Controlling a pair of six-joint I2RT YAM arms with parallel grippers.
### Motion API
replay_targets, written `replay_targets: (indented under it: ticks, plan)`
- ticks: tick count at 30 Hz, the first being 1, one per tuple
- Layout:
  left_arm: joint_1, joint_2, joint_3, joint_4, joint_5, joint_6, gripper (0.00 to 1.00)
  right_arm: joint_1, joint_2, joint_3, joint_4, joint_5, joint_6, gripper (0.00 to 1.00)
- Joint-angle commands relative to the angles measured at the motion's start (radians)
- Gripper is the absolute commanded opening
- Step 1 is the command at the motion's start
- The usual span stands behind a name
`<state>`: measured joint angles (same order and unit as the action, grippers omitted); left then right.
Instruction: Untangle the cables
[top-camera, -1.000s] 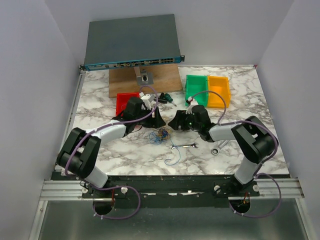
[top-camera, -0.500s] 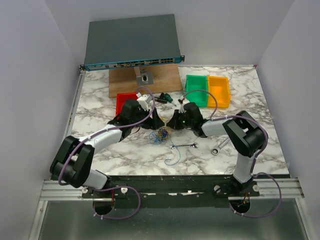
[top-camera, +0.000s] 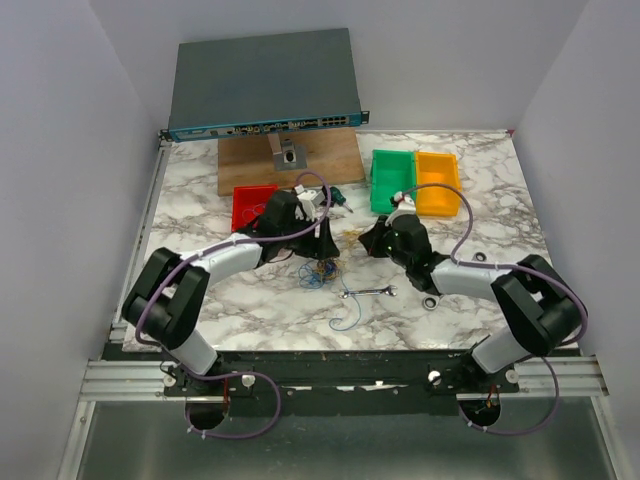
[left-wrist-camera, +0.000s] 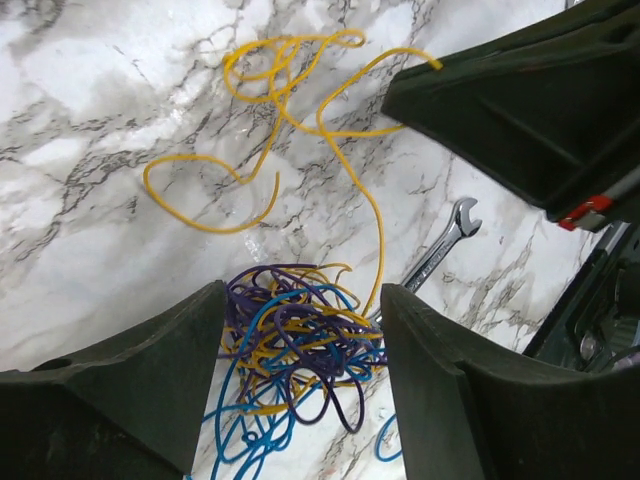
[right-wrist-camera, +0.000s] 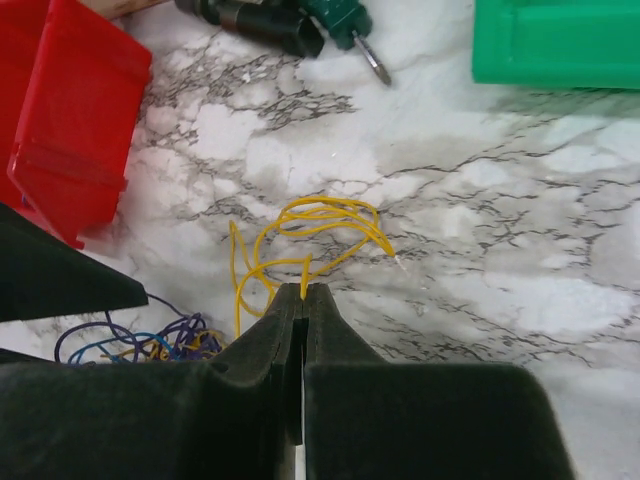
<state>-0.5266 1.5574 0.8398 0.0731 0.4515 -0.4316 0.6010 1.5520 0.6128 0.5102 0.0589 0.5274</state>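
Observation:
The cables lie as a tangle of blue, purple and yellow wire (left-wrist-camera: 300, 345) on the marble, at the table's middle (top-camera: 322, 270). My left gripper (left-wrist-camera: 300, 300) is open and straddles the tangle, one finger on each side. A yellow cable (left-wrist-camera: 330, 140) runs out of the tangle in loose loops toward my right gripper (right-wrist-camera: 303, 290), which is shut on a bend of it. That yellow cable (right-wrist-camera: 312, 225) loops on the table just past the shut fingertips. In the top view the left gripper (top-camera: 322, 247) and right gripper (top-camera: 368, 240) face each other with the yellow strand (top-camera: 351, 232) between them.
A silver wrench (top-camera: 368, 292) lies just in front of the tangle, with a loose blue loop (top-camera: 344, 318) nearer still. A second wrench (top-camera: 434, 298) sits right. Red bin (top-camera: 250, 205), green bin (top-camera: 392, 180), orange bin (top-camera: 438, 183) and a screwdriver (right-wrist-camera: 345, 28) stand behind.
My right gripper has shut on the yellow cable and drawn back to the right, pulling the strand out of the tangle. The left gripper has shifted right over the tangle.

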Motion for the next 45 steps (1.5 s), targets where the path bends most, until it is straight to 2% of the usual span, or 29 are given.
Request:
replay_targets:
  ticks: [1, 4, 6, 7, 8, 9, 15, 21, 24, 29, 34, 36, 37, 39, 41, 42, 43, 44, 45]
  plan:
    - [-0.021, 0.078, 0.067, -0.104, 0.059, 0.034, 0.61, 0.005, -0.056, -0.044, 0.033, 0.162, 0.017, 0.01]
    - [-0.026, 0.121, 0.102, -0.140, 0.094, 0.037, 0.42, 0.005, -0.112, -0.070, 0.008, 0.272, 0.037, 0.01]
    - [-0.026, 0.152, 0.129, -0.156, 0.139, 0.037, 0.25, 0.005, -0.162, -0.094, -0.025, 0.402, 0.077, 0.01]
    - [-0.026, 0.154, 0.128, -0.152, 0.144, 0.036, 0.12, 0.005, -0.187, -0.112, -0.040, 0.483, 0.100, 0.01]
    - [-0.025, 0.147, 0.120, -0.144, 0.138, 0.033, 0.03, 0.004, -0.221, -0.124, -0.063, 0.553, 0.130, 0.01]
    - [-0.026, 0.131, 0.109, -0.134, 0.121, 0.031, 0.00, 0.005, -0.246, -0.137, -0.089, 0.643, 0.152, 0.01]
    - [-0.017, -0.052, 0.001, -0.078, -0.085, 0.029, 0.00, 0.006, -0.417, -0.221, -0.217, 0.935, 0.335, 0.01]
    - [0.040, -0.241, -0.134, -0.018, -0.289, -0.018, 0.00, 0.003, -0.526, -0.288, -0.228, 1.079, 0.390, 0.01]
    - [0.084, -0.353, -0.219, 0.034, -0.338, -0.051, 0.00, 0.003, -0.557, -0.280, -0.317, 1.163, 0.447, 0.01]
    - [0.094, -0.489, -0.302, 0.086, -0.395, -0.063, 0.00, 0.003, -0.596, -0.283, -0.391, 1.182, 0.494, 0.01]
    - [0.094, -0.539, -0.313, 0.045, -0.519, -0.080, 0.00, 0.003, -0.629, -0.284, -0.435, 1.205, 0.521, 0.01]
    - [0.094, -0.543, -0.320, 0.075, -0.464, -0.055, 0.00, 0.003, -0.637, -0.280, -0.435, 1.175, 0.510, 0.01]
    - [0.094, -0.536, -0.322, 0.119, -0.379, -0.030, 0.04, 0.003, -0.634, -0.277, -0.428, 1.148, 0.496, 0.01]
    - [0.089, -0.495, -0.323, 0.189, -0.234, -0.021, 0.41, 0.002, -0.622, -0.278, -0.368, 1.088, 0.420, 0.01]
    - [0.065, -0.422, -0.291, 0.190, -0.189, -0.016, 0.70, 0.003, -0.600, -0.270, -0.343, 1.055, 0.395, 0.01]
    - [0.048, -0.386, -0.262, 0.172, -0.186, -0.007, 0.78, 0.003, -0.588, -0.267, -0.331, 1.044, 0.385, 0.01]
    - [0.035, -0.340, -0.232, 0.151, -0.178, 0.006, 0.91, 0.003, -0.576, -0.261, -0.328, 1.038, 0.378, 0.01]
    - [0.017, -0.303, -0.204, 0.135, -0.171, 0.012, 0.98, 0.004, -0.564, -0.257, -0.325, 1.034, 0.375, 0.01]
    - [0.003, -0.259, -0.177, 0.129, -0.151, 0.023, 0.99, 0.003, -0.553, -0.253, -0.324, 1.031, 0.374, 0.01]
